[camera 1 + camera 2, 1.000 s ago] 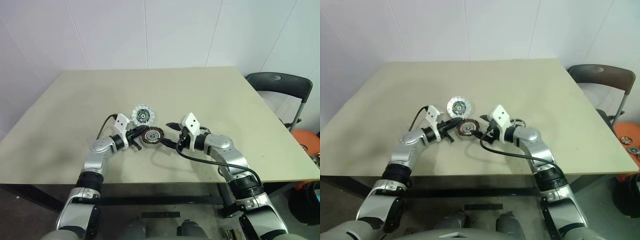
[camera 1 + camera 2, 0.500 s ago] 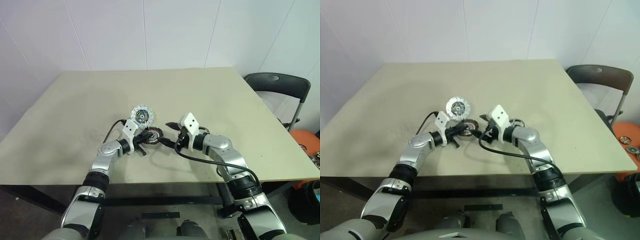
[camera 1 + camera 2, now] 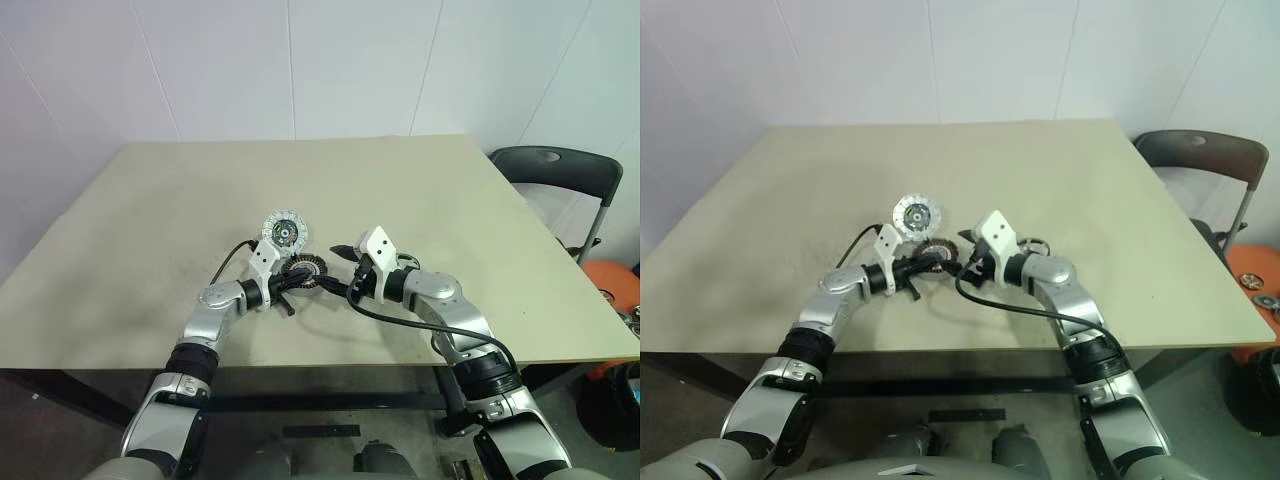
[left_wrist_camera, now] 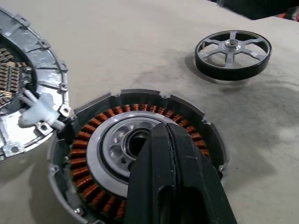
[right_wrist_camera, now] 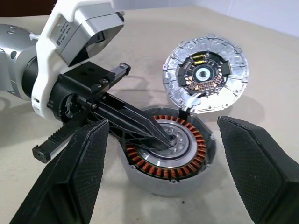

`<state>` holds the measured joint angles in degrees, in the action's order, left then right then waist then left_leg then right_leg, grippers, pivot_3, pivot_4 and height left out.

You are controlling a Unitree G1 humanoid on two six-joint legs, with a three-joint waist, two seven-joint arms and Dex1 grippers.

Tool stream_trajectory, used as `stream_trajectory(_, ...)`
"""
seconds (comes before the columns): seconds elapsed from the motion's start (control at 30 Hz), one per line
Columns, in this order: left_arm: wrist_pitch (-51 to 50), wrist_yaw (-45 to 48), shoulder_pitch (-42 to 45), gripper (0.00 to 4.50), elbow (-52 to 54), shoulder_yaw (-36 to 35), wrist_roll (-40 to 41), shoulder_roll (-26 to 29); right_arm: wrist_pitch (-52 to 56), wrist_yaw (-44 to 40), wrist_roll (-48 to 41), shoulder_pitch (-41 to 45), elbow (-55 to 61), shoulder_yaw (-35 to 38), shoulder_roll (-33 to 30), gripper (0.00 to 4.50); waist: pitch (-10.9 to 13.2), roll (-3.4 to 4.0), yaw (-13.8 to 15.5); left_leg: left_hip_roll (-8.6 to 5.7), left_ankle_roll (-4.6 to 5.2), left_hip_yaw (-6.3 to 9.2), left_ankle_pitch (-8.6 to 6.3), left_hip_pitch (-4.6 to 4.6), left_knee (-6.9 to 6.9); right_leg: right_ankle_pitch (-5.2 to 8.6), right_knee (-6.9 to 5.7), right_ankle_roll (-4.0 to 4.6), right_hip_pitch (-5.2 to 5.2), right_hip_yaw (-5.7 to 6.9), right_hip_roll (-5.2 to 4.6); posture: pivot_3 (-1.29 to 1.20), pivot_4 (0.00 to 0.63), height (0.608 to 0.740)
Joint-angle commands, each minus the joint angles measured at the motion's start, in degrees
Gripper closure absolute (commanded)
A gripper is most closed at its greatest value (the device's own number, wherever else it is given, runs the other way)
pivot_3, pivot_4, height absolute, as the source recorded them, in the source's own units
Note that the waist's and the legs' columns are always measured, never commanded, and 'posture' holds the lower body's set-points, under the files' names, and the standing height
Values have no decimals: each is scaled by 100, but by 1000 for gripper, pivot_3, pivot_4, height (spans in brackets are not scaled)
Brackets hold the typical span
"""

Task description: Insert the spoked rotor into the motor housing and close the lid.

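The motor housing (image 5: 168, 151) sits at twelve o'clock between our spread right gripper (image 5: 168, 163); our closed left gripper (image 5: 159, 135) touches its centre.

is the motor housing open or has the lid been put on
Open: the motor housing shows bare copper windings, and the lid stands tilted beside it.
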<state>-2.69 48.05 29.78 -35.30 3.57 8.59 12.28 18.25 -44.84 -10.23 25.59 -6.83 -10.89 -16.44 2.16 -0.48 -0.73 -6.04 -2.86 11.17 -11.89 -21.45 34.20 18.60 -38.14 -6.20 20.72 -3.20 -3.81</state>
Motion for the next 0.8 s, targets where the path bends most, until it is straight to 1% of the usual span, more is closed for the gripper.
stream_trajectory(0.03,102,-238,89,4481,239,-403,361,-109,-99,29,-28,38,225,11,41,598,0,-1,0,0,0,0,0,-1,0,0,0,0,0,0,0,0,0,740)
stream_trajectory(0.1,-135,-225,119,4481,533,-777,902,-226,-93,37,-36,29,223,11,54,598,1,-1,-2,0,0,1,0,-3,1,0,0,0,2,0,0,0,0,740)
stream_trajectory(0.17,-637,-180,103,4481,993,-1172,1566,-276,-84,48,-49,14,226,-1,89,598,1,-2,-9,0,0,1,0,-10,-1,0,1,0,8,0,-1,0,0,740)
stream_trajectory(0.23,-961,-144,-3,4481,1368,-1261,1794,-205,-94,71,-31,15,202,-27,130,598,1,-2,-35,1,0,1,0,-14,-2,0,1,0,12,0,-1,0,0,740)
stream_trajectory(0.3,-1137,-172,-120,4481,1628,-1222,1815,-123,-101,98,-7,17,195,-46,156,598,1,-2,-42,1,0,-1,0,-13,-3,0,1,0,12,-1,0,0,0,740)
stream_trajectory(0.47,-1197,-246,-695,4481,2242,-765,1279,346,-165,629,350,225,-151,-144,416,598,1,0,-33,2,0,-3,0,-2,-4,0,-1,1,6,-6,3,0,0,740)
stream_trajectory(0.57,-1271,-398,-912,4481,2451,-846,1343,411,-105,912,437,425,-388,-118,633,598,2,0,3,2,-1,-2,1,-3,-3,-1,-1,3,8,-6,4,0,0,740)
stream_trajectory(0.67,-1254,-486,-1062,4481,2515,-886,1342,478,-123,1011,527,572,-565,-205,792,598,1,0,3,2,-1,-1,0,-3,-3,-1,-1,4,8,-5,3,0,0,740)
stream_trajectory(0.73,-1247,-531,-1124,4500,2573,-891,1352,506,-208,1129,594,679,-722,-226,914,984,1,0,-5,2,-2,-2,0,-3,-4,-1,1,4,10,-6,2,0,0,740)
stream_trajectory(0.8,-1245,-580,-1146,4500,2622,-925,1391,519,-281,1151,634,749,-831,-257,995,1522,2,0,-6,2,-2,-2,0,-4,-6,-1,0,4,12,-6,3,0,0,740)
